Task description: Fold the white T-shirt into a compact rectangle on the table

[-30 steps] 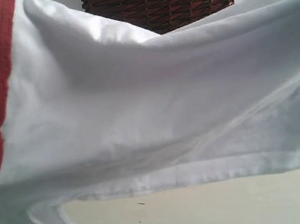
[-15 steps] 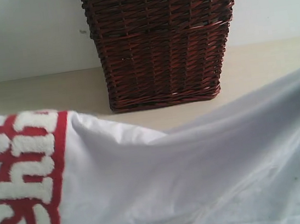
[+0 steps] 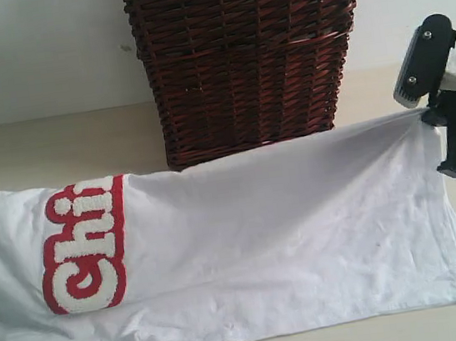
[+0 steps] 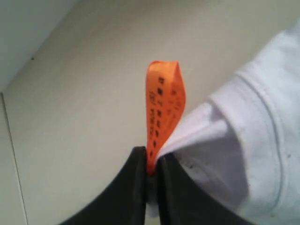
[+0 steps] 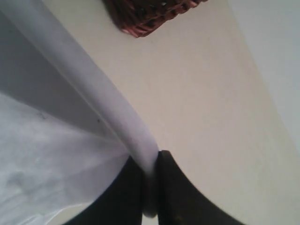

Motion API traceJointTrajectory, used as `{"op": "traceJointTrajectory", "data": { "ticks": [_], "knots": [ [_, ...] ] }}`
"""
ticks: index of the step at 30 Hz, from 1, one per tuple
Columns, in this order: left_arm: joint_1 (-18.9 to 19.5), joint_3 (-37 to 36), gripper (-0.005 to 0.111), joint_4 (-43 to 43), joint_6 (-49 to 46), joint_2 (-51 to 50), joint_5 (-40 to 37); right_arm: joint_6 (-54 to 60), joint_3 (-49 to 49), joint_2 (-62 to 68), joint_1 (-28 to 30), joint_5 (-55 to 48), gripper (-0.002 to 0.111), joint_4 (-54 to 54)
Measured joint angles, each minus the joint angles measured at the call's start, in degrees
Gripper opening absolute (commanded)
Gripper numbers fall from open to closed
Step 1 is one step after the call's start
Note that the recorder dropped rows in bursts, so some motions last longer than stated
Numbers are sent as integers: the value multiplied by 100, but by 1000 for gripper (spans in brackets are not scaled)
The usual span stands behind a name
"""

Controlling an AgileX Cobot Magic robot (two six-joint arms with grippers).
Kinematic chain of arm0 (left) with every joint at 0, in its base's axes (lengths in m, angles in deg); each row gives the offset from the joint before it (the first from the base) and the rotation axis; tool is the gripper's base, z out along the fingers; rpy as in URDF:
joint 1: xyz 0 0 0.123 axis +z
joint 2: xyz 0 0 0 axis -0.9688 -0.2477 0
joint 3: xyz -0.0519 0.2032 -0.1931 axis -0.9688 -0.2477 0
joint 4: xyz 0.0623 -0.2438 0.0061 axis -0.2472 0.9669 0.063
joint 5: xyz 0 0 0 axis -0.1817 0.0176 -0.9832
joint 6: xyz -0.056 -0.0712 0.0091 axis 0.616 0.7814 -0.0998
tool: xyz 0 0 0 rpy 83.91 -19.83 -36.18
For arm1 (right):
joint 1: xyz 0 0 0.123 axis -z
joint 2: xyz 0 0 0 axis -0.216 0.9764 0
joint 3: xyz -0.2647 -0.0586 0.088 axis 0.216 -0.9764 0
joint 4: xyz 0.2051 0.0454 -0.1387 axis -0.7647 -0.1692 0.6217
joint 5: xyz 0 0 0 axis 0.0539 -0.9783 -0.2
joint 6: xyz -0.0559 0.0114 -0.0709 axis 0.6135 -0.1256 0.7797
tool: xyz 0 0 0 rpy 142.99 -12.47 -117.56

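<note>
Left gripper is pinched tight on the orange tag and a fold of the white T-shirt, with no gap between the jaws. Right gripper is likewise clamped on an edge of the shirt, holding that corner lifted just right of the wicker basket. The shirt lies spread on the table in front of the basket, reaching past it on both sides. Only the exterior view shows the red-outlined letters; the tag appears only in the left wrist view.
</note>
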Motion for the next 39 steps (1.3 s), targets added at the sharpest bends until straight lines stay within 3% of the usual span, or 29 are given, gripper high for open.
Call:
{"op": "traceJointTrajectory", "data": {
  "ticks": [4, 7, 10, 13, 16, 19, 21, 23, 26, 27, 35, 39],
  "knots": [
    [0, 0, 48, 0, -14, -552, 900, 0, 0, 417, 0, 715, 11, -54],
    [0, 0, 64, 0, -14, -695, 1511, 0, 0, 509, 0, 1133, 28, -54],
    [0, 0, 60, 0, -14, -707, 1943, -111, 0, 509, 0, 1595, 48, -76],
    [0, 0, 47, 0, -14, -707, 2042, -389, 0, 509, 0, 2006, 64, -99],
    [0, 0, 32, 0, 120, -707, 2015, -543, 0, 497, 0, 2158, 71, -114],
    [0, 0, 15, 68, 505, -707, 1879, -579, 0, 434, 0, 2182, 68, -229],
    [0, 0, 1, 105, 784, -707, 1686, -640, 0, 359, 0, 2182, 59, -511],
    [-24, 0, 0, 115, 1098, -643, 1426, -707, 0, 256, 0, 2182, 42, -1022],
    [-205, 101, 0, 136, 1654, -445, 801, -744, 0, 96, 0, 1962, 5, -1750],
    [-296, 186, 0, 151, 1837, -379, 479, -744, 0, 51, 0, 1849, 1, -1873],
    [-943, 722, 0, 1191, 1932, -323, -2250, -1201, 326, -182, 0, 15, 0, -2234],
    [-1349, 605, 0, 1609, 1622, -357, -2945, -1546, 779, -191, 0, -1060, 0, -2365]
  ]
}}
